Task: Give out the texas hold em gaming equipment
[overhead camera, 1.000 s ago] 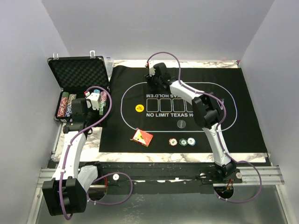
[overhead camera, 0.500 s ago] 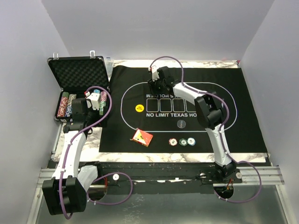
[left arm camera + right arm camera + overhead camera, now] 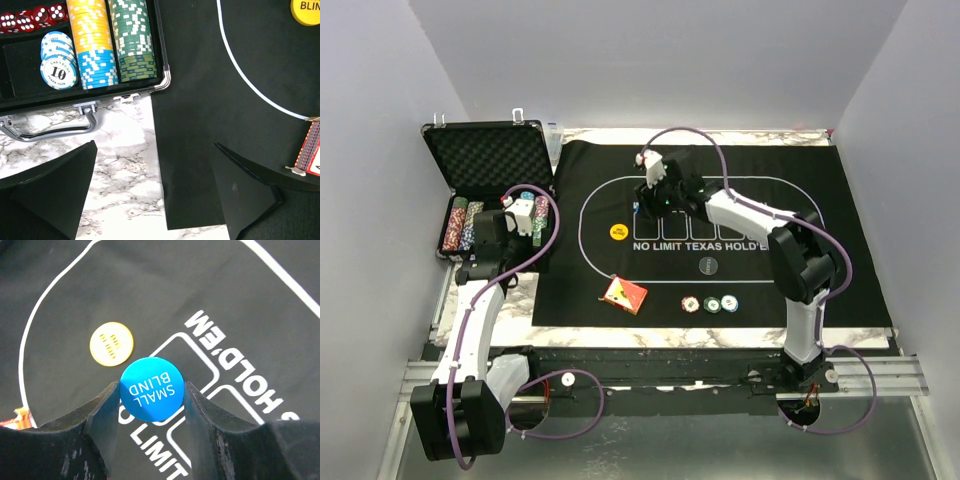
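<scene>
Yellow disc (image 3: 306, 11) (lettered BLIN) is cut off by the edge.

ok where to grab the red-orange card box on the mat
Probably from straight above, pinching two opposite edges of the red-orange card box; it lies flat, skewed on the black felt mat, so turn the left claw to match.

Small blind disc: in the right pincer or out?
In. Right wrist view shows the blue SMALL BLIND disc clamped edge to edge between the fingers of the right pincer. Whether it is lifted off the mat: cannot tell.
</scene>
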Robot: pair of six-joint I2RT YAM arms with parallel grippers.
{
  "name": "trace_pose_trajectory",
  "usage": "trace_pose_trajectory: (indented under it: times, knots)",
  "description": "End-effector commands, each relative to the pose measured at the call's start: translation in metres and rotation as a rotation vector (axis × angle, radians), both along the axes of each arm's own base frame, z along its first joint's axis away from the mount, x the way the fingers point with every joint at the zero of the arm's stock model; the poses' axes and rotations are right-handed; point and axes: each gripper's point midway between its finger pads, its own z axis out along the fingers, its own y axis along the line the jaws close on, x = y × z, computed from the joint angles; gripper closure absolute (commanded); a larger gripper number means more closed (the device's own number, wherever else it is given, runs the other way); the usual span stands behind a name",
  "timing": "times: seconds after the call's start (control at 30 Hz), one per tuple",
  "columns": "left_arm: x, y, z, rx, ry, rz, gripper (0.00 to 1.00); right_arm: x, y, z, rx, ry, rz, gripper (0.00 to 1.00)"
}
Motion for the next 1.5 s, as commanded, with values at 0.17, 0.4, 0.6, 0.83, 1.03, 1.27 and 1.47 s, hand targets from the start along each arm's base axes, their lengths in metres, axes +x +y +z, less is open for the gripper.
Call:
trace_pose_trajectory:
  times: [0.17,0.4,0.6,0.83,1.03,1.27,1.47]
  knots:
    - [0.006,0.001,0.014,-0.001,-0.038,0.001,0.02,-0.077,0.038,-0.033,-0.033,0.084,0.163,0.62]
    - [0.006,0.002,0.015,0.002,-0.042,0.009,0.01,-0.106,0.053,-0.053,-0.063,0.107,0.22,0.62]
    - [0.006,0.004,0.016,0.005,-0.045,0.014,0.02,-0.117,0.061,-0.065,-0.092,0.109,0.248,0.61]
    - [0.006,0.005,0.016,0.003,-0.044,0.018,0.02,-0.129,0.061,-0.078,-0.106,0.146,0.269,0.61]
    - [0.006,0.005,0.017,0.004,-0.048,0.017,0.01,-0.13,0.061,-0.085,-0.121,0.151,0.266,0.52]
    - [0.006,0.004,0.015,0.001,-0.043,0.016,0.02,-0.126,0.066,-0.07,-0.104,0.137,0.258,0.22]
    - [0.005,0.004,0.015,0.0,-0.042,0.015,0.01,-0.099,0.075,-0.034,-0.069,0.035,0.195,0.23]
